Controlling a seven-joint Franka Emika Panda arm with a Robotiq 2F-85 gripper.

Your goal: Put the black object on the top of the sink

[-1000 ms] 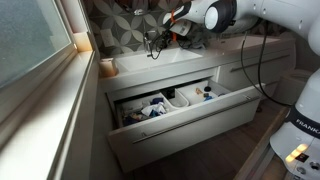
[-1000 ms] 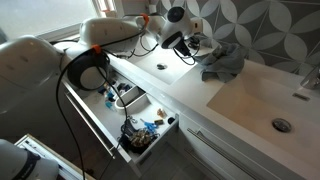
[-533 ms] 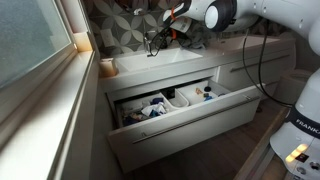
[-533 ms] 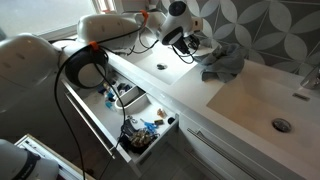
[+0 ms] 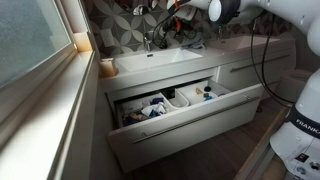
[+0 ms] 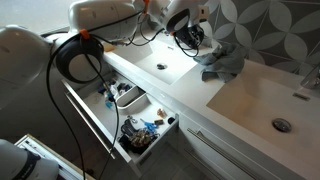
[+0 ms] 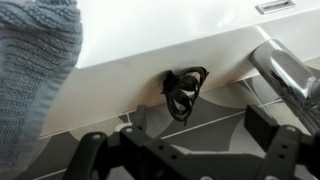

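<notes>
The black object point(image 7: 183, 90) is a small tangled lump lying at the back of the white sink top point(image 7: 150, 55), against the patterned wall. It also shows in an exterior view point(image 6: 190, 36), behind the near basin. My gripper point(image 7: 200, 122) is open and empty, a little way off the black object with both fingers apart from it. In the exterior views the gripper point(image 5: 178, 14) point(image 6: 183, 14) hangs above the back of the sink point(image 5: 150, 62), near the faucet point(image 5: 150, 42).
A grey knitted cloth point(image 6: 225, 62) point(image 7: 30, 70) lies on the sink top between the two basins. A chrome faucet point(image 7: 288, 75) stands close to the black object. Below, a drawer point(image 5: 185, 112) point(image 6: 130, 120) stands open with white tubs and clutter.
My gripper has risen up and away from the back of the sink top. The black object stays lying there, free of the fingers.
</notes>
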